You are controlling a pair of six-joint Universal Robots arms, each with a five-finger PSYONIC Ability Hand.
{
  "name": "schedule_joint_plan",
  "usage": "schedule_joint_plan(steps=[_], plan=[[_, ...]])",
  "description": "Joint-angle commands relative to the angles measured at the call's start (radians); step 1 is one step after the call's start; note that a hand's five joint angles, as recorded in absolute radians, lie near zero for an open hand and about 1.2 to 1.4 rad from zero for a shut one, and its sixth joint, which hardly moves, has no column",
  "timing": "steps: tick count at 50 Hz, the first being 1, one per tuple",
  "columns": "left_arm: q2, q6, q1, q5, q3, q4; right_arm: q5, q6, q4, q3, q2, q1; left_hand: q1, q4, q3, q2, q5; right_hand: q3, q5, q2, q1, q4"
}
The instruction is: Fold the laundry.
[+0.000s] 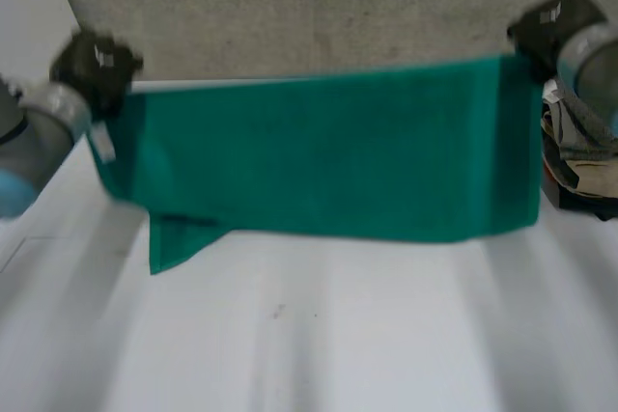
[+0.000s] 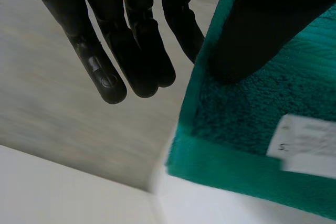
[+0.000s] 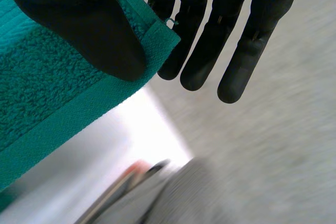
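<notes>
Two top corners of the green terry towel are pinched, one by my left hand and one by my right hand, each with the thumb against straight fingers. The towel hangs stretched flat above the white table, with a rectangular white label at its left-hand corner.

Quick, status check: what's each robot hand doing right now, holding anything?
Left robot hand: shut on the green towel, thumb pinching near one top corner.
Right robot hand: shut on the green towel, thumb pinching the other top corner.

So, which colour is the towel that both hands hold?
The towel is plain teal green, without pattern; the head view shows it best.
</notes>
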Motion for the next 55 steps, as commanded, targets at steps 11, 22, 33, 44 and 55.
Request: schedule_joint_plan(steps=[11, 22, 33, 44, 55], plan=[[-0.043, -0.247, -0.039, -0.134, 0.214, 0.581, 0.026, 0.184, -0.605, -0.182, 0.027, 0.024, 0.232, 0.191, 0.201, 0.195, 0.242, 0.207, 0.200, 0.218, 0.248, 0.199], [-0.028, -0.278, -0.039, -0.087, -0.093, 0.478, -0.033, 0.177, -0.504, 0.104, 0.033, 0.011, 0.232, 0.191, 0.201, 0.195, 0.242, 0.207, 0.200, 0.218, 0.248, 0.199], [0.078, -0.261, -0.033, 0.059, -0.507, 0.378, -0.056, 0.108, -0.271, 0.447, 0.020, 0.011, 0.232, 0.191, 0.201, 0.195, 0.242, 0.207, 0.200, 0.218, 0.248, 0.199], [0.443, 0.130, 0.097, 0.050, -0.929, -0.272, -0.063, -0.302, -0.013, 1.031, -0.384, -0.105, 0.232, 0.191, 0.201, 0.195, 0.242, 0.207, 0.200, 0.218, 0.248, 0.199], [0.508, 0.333, 0.211, 0.067, -0.910, -0.355, -0.119, -0.460, -0.013, 1.194, -0.576, -0.202, 0.232, 0.191, 0.201, 0.195, 0.242, 0.207, 0.200, 0.218, 0.248, 0.199]])
